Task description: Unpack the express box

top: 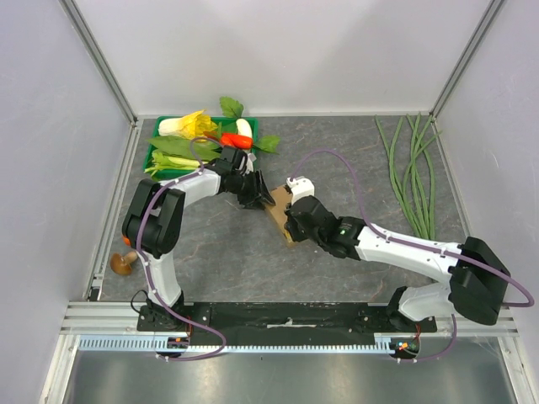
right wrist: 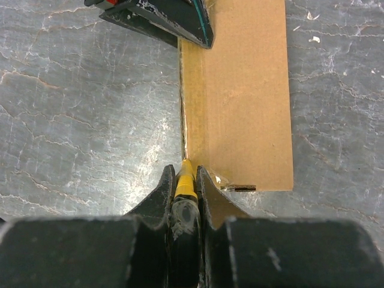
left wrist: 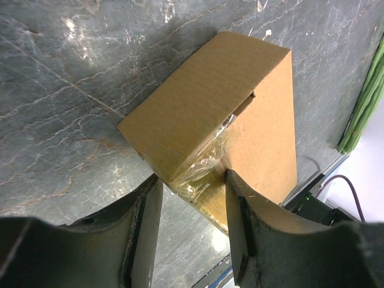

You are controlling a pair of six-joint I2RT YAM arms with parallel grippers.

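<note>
The express box [top: 277, 215] is a plain brown cardboard box lying on the grey table mid-scene. In the left wrist view the box [left wrist: 210, 102] has clear tape over its near end. My left gripper [left wrist: 192, 186] straddles that taped corner, with both fingers against the cardboard. It also shows in the top view [top: 256, 192] and at the box's far corner in the right wrist view [right wrist: 168, 18]. My right gripper [right wrist: 186, 174] is shut on a yellow-tipped cutter [right wrist: 185, 183]. The cutter's tip sits at the left seam of the box [right wrist: 246, 102]. In the top view my right gripper [top: 291, 224] is at the box's near end.
A green tray [top: 154, 153] of vegetables stands at the back left, just behind the left arm. Long green beans [top: 413, 177] lie at the back right and also show in the left wrist view [left wrist: 366, 102]. A brown mushroom [top: 124, 263] lies at the left near edge.
</note>
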